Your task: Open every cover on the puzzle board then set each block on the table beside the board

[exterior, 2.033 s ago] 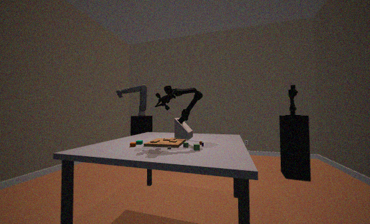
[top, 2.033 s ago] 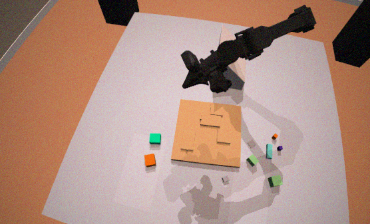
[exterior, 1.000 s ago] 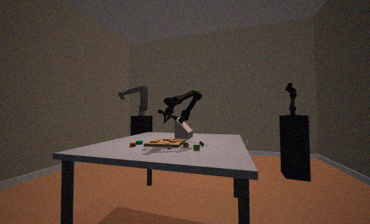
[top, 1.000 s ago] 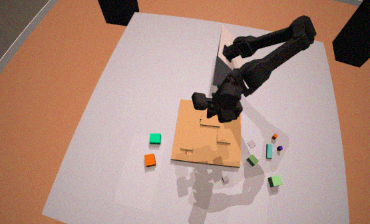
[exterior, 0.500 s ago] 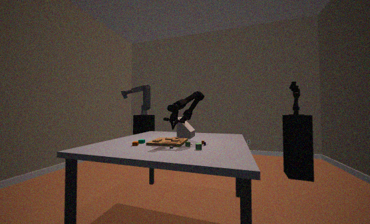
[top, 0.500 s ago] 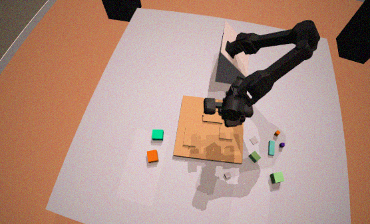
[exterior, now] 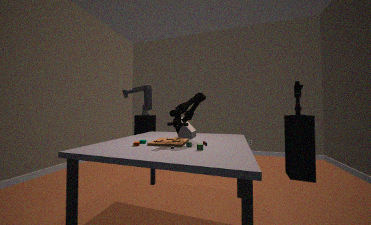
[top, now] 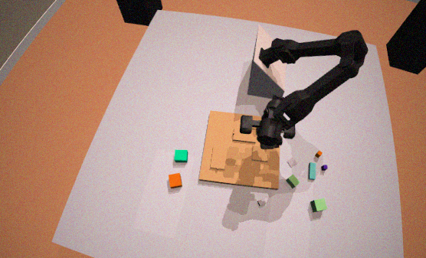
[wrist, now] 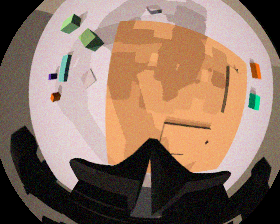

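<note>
The wooden puzzle board [top: 219,122] [wrist: 239,92] lies flat on the table. A flat wooden cover [top: 243,135] [wrist: 187,139] is at its arm side, another cover [top: 260,154] at its right and a long cover [top: 218,158] at its left. Wells and cover positions are hard to make out under shadow. My gripper [exterior: 177,133] [wrist: 152,141] is shut and empty, above the board's arm-side right part, which the arm partly hides in the top view. A teal block [top: 181,155] [exterior: 143,141] [wrist: 254,101] and an orange block [top: 175,180] [exterior: 136,143] [wrist: 256,70] rest on the table left of the board.
Right of the board are a light green cube [top: 319,204], a green block [top: 293,181], a cyan bar [top: 312,171], a pale piece [top: 292,162], a small orange cube [top: 319,154] and a purple piece [top: 324,168]. A grey piece [top: 261,203] lies in front. A wedge [top: 264,81] stands behind.
</note>
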